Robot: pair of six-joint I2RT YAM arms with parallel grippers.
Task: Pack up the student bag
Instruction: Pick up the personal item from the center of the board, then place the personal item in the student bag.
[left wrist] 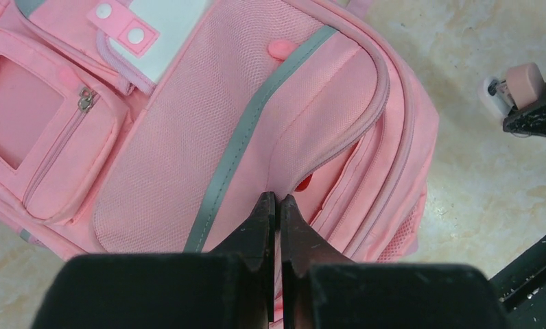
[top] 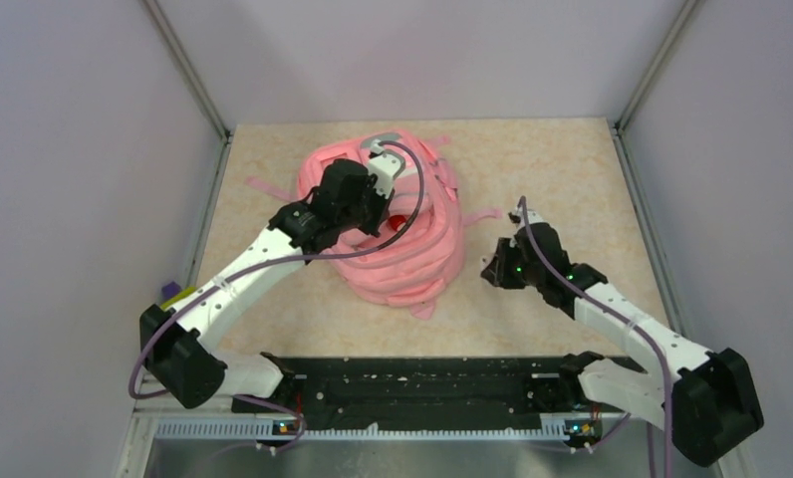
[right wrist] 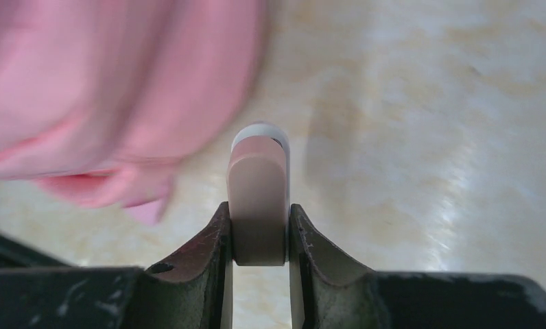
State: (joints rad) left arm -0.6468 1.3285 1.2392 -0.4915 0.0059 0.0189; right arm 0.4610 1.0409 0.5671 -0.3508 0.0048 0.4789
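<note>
— Reporting position: where is the student bag [top: 412,264]?
— Mid-tabletop [top: 552,169], lying front up.
— Your left fingers [left wrist: 260,226]?
— Clenched, tips against its front pocket seam; whether fabric is pinched, I cannot tell.
— Your right fingers [right wrist: 208,253]?
— Grasping a small pink-and-white piece [right wrist: 258,199], beside the bag, not touching it.
</note>
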